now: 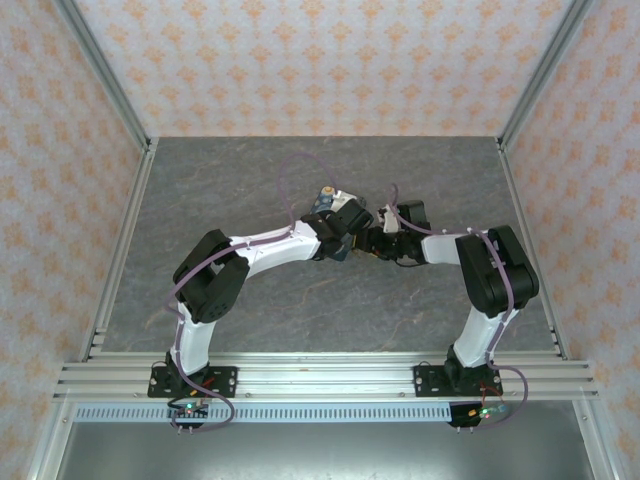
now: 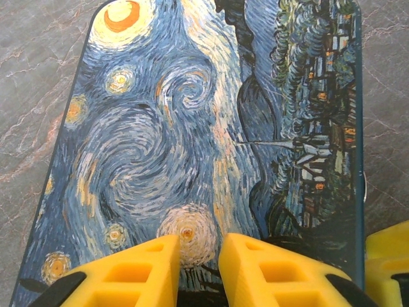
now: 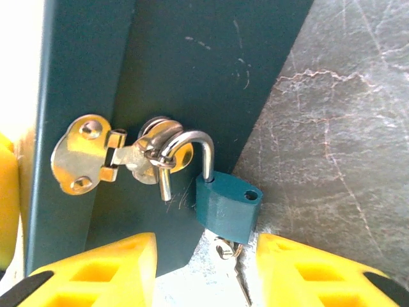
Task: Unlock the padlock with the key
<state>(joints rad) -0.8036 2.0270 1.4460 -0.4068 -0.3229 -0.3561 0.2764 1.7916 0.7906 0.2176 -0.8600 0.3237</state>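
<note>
So, from the right wrist view, the small teal-blue padlock [image 3: 225, 208] with the curved silver metal shackle [image 3: 192, 144] hangs off the shiny brass-coloured hasp [image 3: 89, 160] on the dark teal side of the rectangular box [image 3: 192, 64]. The shackle is threaded through the hasp's loop, but one leg is out of the lock body, and you can see the empty hole on top of the body, so it's popped open. The tiny pale silvery key [image 3: 225, 248] is stuck in the bottom of the padlock, with a second key [image 3: 241, 284] dangling just below it over the grey marbled surface [image 3: 345, 128]. The right claw [image 3: 206, 246] is spread wide, with its yellow fingers [image 3: 96, 272] either side of the key and touching neither it nor the lock. Over on the left wrist view, the left claw [image 2: 199, 246] sits at the near end of the box's blue-and-yellow swirly starry-night top. Its two yellow fingers are nearly together with a slim gap, and honestly I can't tell whether they're pinching anything.
</note>
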